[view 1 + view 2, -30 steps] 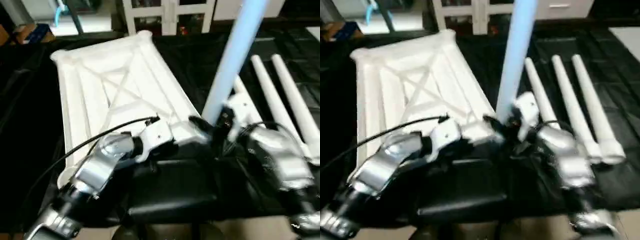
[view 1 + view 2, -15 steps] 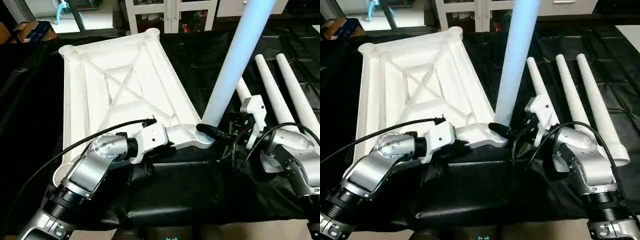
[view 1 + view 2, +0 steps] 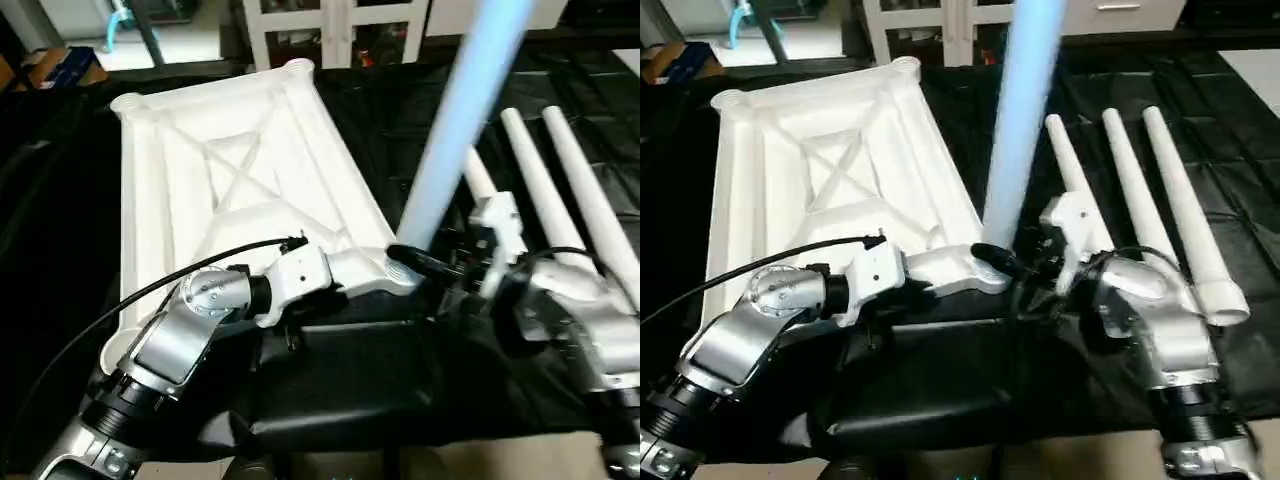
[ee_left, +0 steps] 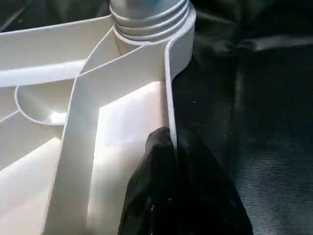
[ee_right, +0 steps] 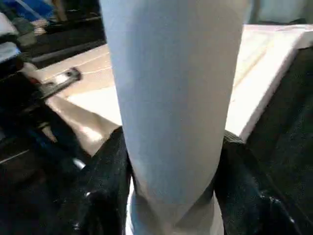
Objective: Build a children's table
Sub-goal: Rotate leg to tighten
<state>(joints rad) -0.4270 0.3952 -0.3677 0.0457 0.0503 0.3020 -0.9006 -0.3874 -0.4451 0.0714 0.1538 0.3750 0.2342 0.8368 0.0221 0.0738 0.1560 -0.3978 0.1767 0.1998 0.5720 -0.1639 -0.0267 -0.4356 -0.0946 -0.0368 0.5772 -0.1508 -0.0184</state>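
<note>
Top [image 3: 200, 190] is lying underside up on the black-covered counter [image 3: 60, 260], X-ribs showing; one leg [image 3: 455, 130] is standing upright in the near right corner socket [image 4: 149, 19], threads still showing above the socket rim in the left wrist view, so it is judged not fully seated; three legs [image 3: 1140, 190] are lying side by side on the counter, just right of the top; three sockets are sitting empty. Judged about a quarter done at best: one leg in progress, three left.

Left hand [image 4: 171, 147] is clenching the top's rim wall close to that socket, one finger on each side of the wall, steadying it; right hand [image 5: 171, 196] is grasping the standing leg low down, black fingers [image 5: 105, 166] wrapping either side of it.

Against half a second ago: right hand is sitting closer around the leg's base; left hand is keeping its clamp; the top and the spare legs are lying unchanged.
</note>
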